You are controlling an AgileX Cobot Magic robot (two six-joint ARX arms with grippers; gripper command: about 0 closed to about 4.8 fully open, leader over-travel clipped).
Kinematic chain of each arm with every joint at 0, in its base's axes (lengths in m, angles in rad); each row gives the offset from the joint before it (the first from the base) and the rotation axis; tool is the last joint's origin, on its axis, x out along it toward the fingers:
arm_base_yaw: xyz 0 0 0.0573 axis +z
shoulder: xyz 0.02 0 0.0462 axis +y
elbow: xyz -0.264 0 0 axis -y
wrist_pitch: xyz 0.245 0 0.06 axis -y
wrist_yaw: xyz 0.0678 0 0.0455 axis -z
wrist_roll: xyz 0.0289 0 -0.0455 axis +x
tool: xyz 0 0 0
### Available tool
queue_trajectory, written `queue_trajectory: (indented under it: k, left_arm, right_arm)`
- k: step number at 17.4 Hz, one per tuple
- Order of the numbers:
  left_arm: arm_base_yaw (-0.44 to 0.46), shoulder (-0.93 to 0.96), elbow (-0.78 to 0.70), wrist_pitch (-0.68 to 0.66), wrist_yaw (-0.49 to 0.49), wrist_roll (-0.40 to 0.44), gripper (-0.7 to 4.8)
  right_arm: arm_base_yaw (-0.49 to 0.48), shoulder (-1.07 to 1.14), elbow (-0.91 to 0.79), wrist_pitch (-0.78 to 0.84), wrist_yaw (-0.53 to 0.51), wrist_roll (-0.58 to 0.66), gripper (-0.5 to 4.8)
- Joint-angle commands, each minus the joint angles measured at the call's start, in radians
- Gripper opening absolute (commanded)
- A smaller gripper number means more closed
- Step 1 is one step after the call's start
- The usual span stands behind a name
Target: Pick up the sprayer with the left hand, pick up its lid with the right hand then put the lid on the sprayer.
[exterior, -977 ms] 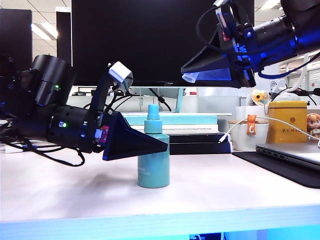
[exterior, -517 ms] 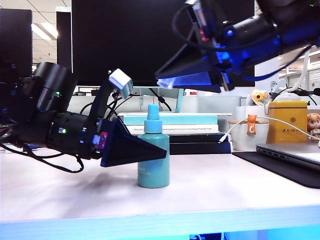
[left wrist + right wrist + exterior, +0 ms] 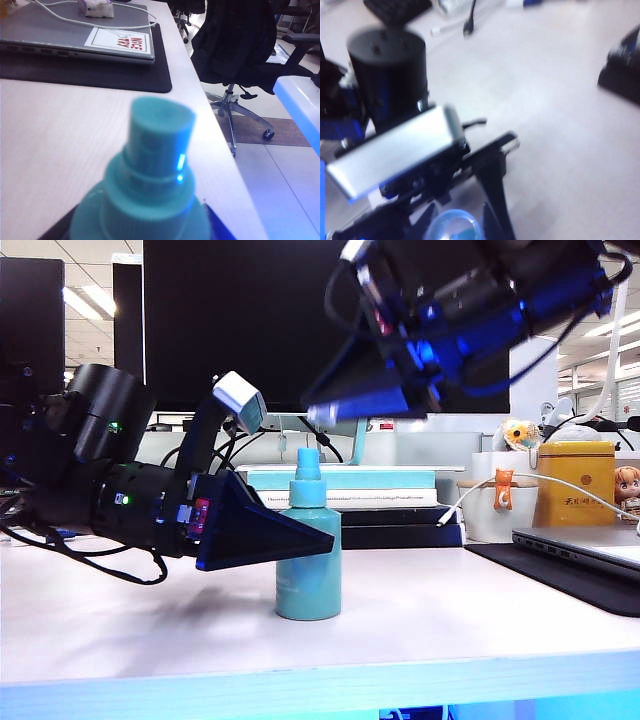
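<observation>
While the left gripper (image 3: 318,540) is clamping the sprayer (image 3: 308,565) standing upright on the table (image 3: 430,620), the right gripper (image 3: 325,412) is hovering just above its nozzle, pinching the clear lid (image 3: 454,226).

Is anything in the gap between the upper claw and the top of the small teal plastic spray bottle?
Yes, the clear lid: in the exterior view it is between the right gripper, hovering above, and the bottle's nozzle head. The left gripper is at the bottle's body lower down.
</observation>
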Motion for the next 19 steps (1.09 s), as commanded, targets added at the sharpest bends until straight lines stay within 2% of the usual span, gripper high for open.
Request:
queue_trajectory:
  k: [1, 4, 19]
  left_arm:
    - [-0.001, -0.003, 0.002, 0.007, 0.009, 0.005, 3.09]
    - [-0.001, -0.003, 0.002, 0.006, 0.007, 0.009, 3.09]
    - [-0.001, -0.003, 0.002, 0.004, -0.026, 0.020, 3.09]
  right_arm:
    - [0.021, 0.013, 0.003, 0.007, 0.015, -0.016, 0.95]
    - [0.045, 0.020, 0.003, 0.009, 0.024, -0.027, 0.95]
    - [0.045, 0.020, 0.003, -0.060, 0.041, -0.052, 0.95]
